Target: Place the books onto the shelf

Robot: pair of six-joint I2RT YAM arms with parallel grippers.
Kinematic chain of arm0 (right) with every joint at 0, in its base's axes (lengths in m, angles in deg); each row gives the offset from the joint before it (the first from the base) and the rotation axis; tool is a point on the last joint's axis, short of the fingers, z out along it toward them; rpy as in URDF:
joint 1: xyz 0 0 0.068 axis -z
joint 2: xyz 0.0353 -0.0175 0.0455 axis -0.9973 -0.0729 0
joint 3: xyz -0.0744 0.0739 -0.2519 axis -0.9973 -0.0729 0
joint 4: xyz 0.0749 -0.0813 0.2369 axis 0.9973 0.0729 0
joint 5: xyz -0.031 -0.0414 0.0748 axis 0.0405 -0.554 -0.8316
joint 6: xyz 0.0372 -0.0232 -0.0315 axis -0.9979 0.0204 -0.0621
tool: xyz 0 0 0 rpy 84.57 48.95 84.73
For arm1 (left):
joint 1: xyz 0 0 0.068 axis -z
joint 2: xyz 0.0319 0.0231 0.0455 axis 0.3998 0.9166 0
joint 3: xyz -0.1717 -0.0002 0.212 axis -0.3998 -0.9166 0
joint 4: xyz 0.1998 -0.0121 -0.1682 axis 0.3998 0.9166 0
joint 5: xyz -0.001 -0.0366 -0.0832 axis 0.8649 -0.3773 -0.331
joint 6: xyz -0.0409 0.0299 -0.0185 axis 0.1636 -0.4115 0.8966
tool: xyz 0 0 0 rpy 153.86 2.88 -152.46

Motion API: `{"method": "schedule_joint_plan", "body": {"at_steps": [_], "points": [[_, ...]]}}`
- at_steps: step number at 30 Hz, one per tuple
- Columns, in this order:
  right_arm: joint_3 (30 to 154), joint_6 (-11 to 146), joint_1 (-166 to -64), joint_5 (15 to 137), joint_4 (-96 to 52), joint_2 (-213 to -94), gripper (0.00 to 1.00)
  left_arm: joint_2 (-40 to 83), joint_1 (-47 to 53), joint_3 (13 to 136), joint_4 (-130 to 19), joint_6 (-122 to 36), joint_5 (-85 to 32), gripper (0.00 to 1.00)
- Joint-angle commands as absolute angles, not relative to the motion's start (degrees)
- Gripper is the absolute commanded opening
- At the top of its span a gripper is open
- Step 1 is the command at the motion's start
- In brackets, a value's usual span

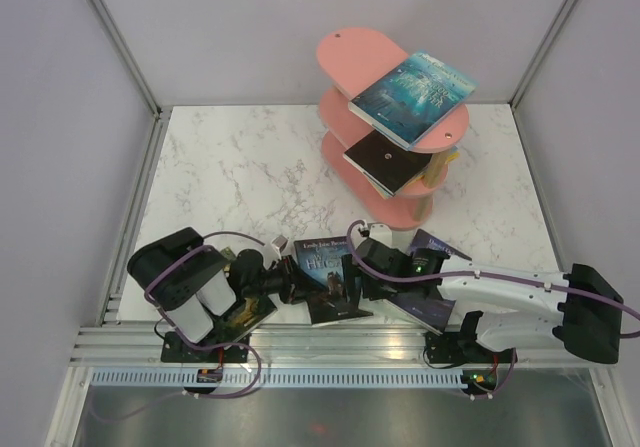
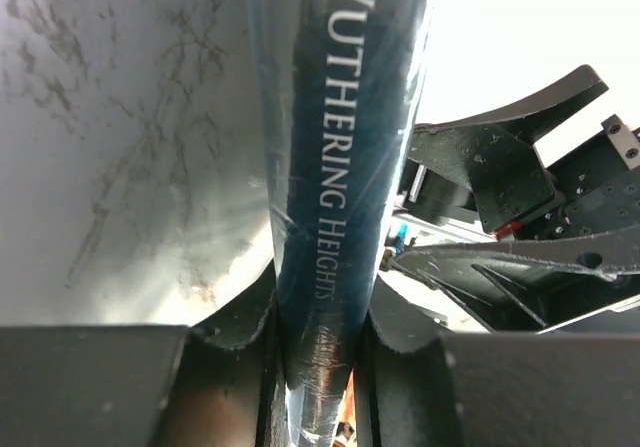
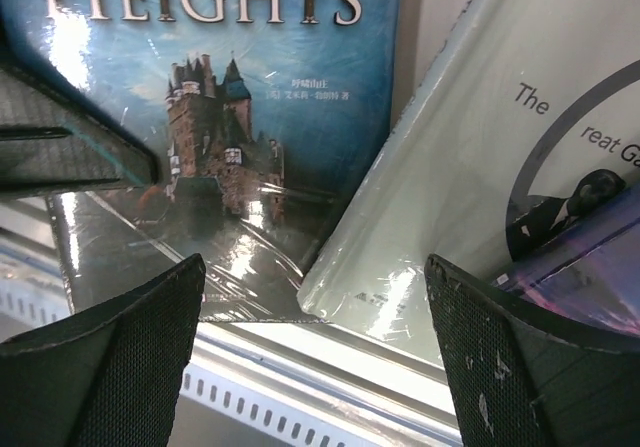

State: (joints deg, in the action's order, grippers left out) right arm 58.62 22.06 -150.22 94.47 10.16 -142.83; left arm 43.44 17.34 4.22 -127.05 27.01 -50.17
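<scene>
We see the left jaws pinching the blue book (image 2: 340,167) by its spine – in the left wrist view the lettered spine runs straight up between the two fingers (image 2: 225,347), and both pads touch it near its lower end. From above, this book sits at the near edge of the surface (image 1: 240,167), between the two arms, with its cover facing up. The right jaws are spread wide and hold nothing. They hang just over the lower edge of the same blue cover, one finger (image 3: 120,367) low on its castle picture and the other beside a pale book (image 3: 440,167), which lies just to the right and touches the blue one. A purple book (image 3: 590,257) overlaps the pale one. Well apart from these, at the far side, stands the pink shelf (image 1: 355,52) – a teal book (image 1: 412,92) lies on one of its upper boards and juts past the rim, and a dark book (image 1: 385,162) lies on the board below.
</scene>
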Motion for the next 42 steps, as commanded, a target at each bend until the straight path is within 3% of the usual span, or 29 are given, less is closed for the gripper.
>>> {"method": "schedule_joint_plan", "body": {"at_steps": [1, 4, 7, 8, 9, 12, 16, 22, 28, 38, 42], "points": [[61.20, 21.94, -150.59, 93.42, 10.69, -139.37, 0.94, 38.52, 15.29, 3.63, -142.80, 35.02, -56.46, 0.02], [63.57, 22.29, -151.12, 93.51, 12.09, -136.65, 0.95, 29.84, 12.04, 6.59, -130.36, 33.44, -63.05, 0.02], [66.65, 23.00, -151.38, 93.60, 14.03, -134.71, 0.96, 20.25, 10.71, 14.58, -95.98, 19.87, -71.22, 0.02], [68.31, 23.17, -151.47, 93.77, 15.16, -134.18, 0.96, 13.51, 10.71, 22.62, -83.24, 13.11, -70.47, 0.02], [69.11, 23.43, -151.47, 93.86, 15.70, -134.00, 0.96, 11.27, 10.62, 26.53, -60.32, 0.86, -67.33, 0.02], [72.89, 24.49, -151.47, 93.68, 17.19, -133.83, 0.96, 7.65, 7.48, 36.39, -41.78, -10.23, -69.90, 0.02], [77.72, 25.54, -151.65, 93.59, 18.60, -134.18, 0.97, 6.86, 3.60, 43.59, -27.89, -17.35, -74.85, 0.02], [84.84, 26.51, -151.65, 94.47, 20.36, -135.14, 0.98, 2.64, -0.27, 51.51, -15.37, -24.30, -77.39, 0.02], [90.12, 27.04, -151.56, 95.26, 21.32, -136.11, 0.98, -0.61, -2.47, 58.45, -14.21, -22.82, -82.32, 0.02], [93.81, 26.69, -151.65, 96.94, 18.96, -136.99, 0.98, -4.56, -2.47, 64.88, -19.12, -14.57, -87.06, 0.02], [94.87, 25.90, -151.65, 95.44, 14.83, -137.08, 0.98, -7.37, -2.56, 64.89, -28.51, -6.66, -91.01, 0.02]]}}
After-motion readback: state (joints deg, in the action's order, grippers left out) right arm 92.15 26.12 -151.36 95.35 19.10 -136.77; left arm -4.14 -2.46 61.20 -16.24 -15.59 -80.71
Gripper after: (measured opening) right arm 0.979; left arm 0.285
